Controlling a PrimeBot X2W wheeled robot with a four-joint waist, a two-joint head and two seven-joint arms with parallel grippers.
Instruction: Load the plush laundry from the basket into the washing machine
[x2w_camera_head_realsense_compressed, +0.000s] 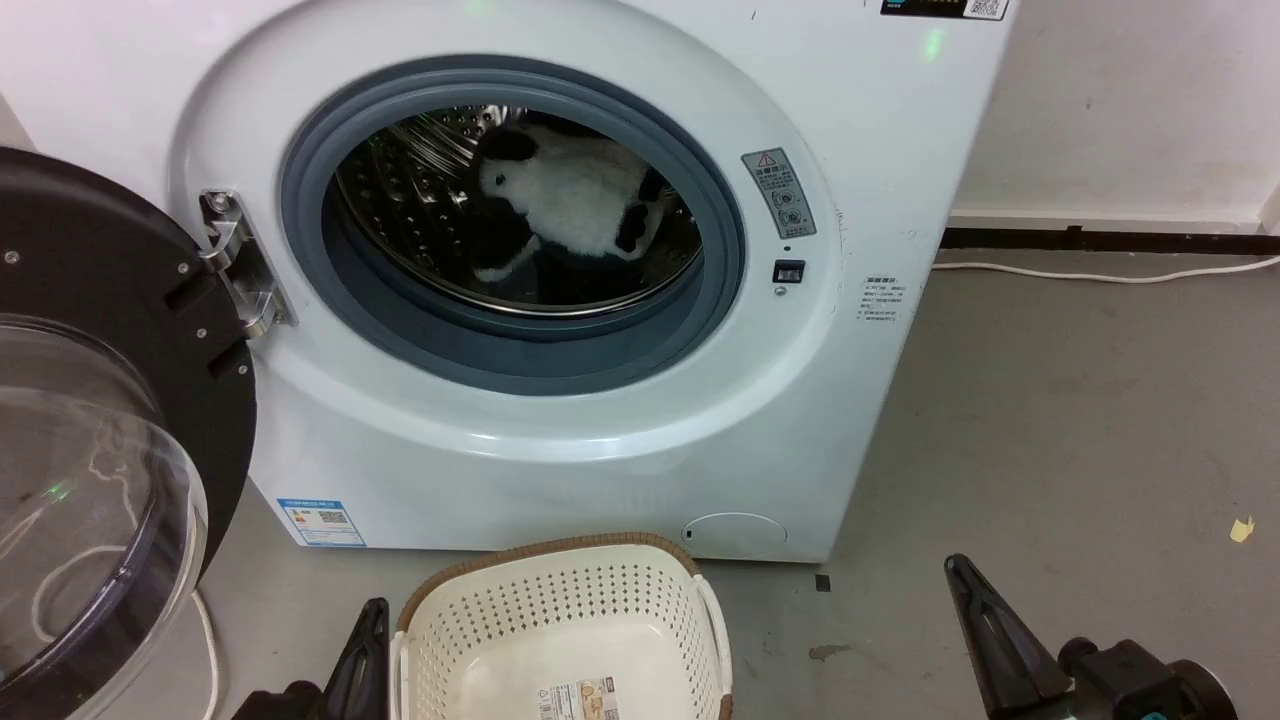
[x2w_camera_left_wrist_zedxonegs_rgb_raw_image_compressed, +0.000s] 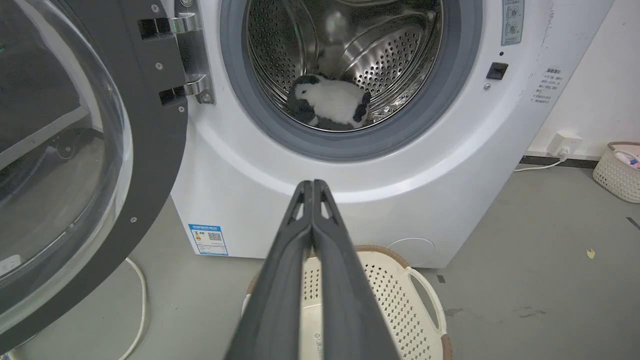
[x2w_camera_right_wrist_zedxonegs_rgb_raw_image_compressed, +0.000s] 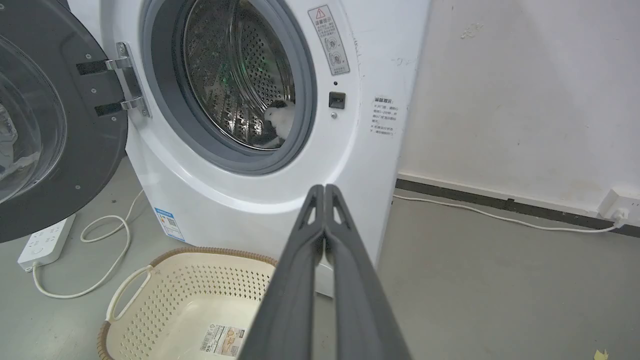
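Lying inside the washing machine (x2w_camera_head_realsense_compressed: 560, 450), seemingly toward its back, is the plush laundry (x2w_camera_head_realsense_compressed: 578, 208); the basket (x2w_camera_head_realsense_compressed: 560, 600) stands just before the machine; left gripper (x2w_camera_left_wrist_zedxonegs_rgb_raw_image_compressed: 312, 184) and right gripper (x2w_camera_right_wrist_zedxonegs_rgb_raw_image_compressed: 324, 187) are pinched closed, holding nothing

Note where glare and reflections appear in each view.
Head view: highlights streak the door; green glints on the washing machine. Left wrist view: glare on the drum. Right wrist view: green glint in the drum.
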